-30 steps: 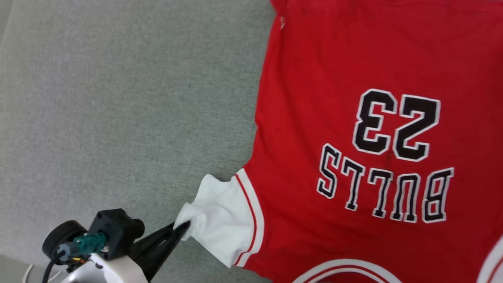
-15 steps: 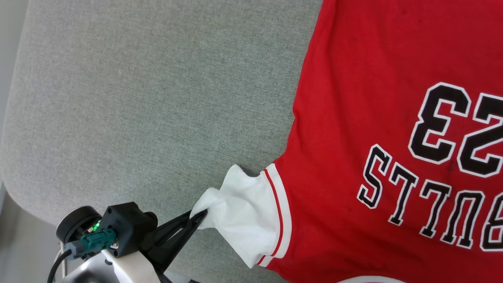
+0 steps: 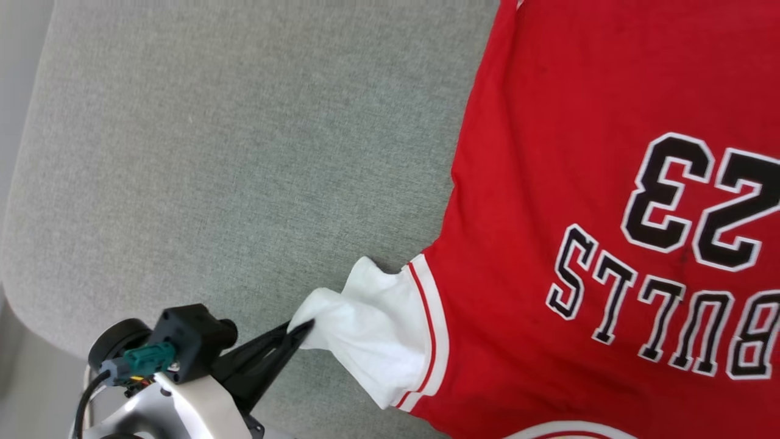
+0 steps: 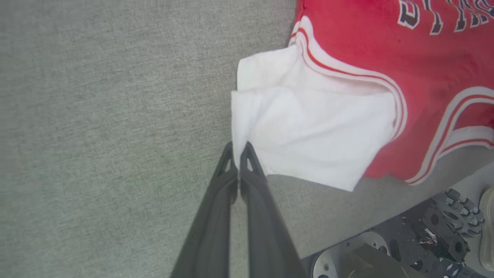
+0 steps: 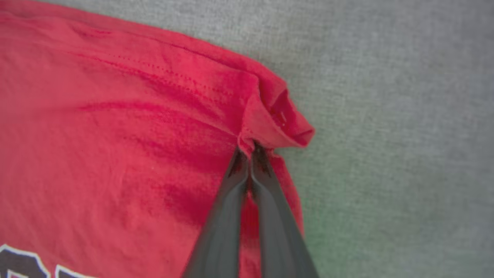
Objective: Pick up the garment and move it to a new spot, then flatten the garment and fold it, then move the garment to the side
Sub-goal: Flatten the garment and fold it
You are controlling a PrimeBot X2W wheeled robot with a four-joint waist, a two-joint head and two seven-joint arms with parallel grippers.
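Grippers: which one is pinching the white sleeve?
The left gripper, jaws shut on the white sleeve; the right gripper is shut on a red corner of the jersey instead.

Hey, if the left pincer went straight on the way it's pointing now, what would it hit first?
The garment's white sleeve: the left pincer is shut on its edge and points across it. Beyond lies the red body, probably next, though depth is unclear.
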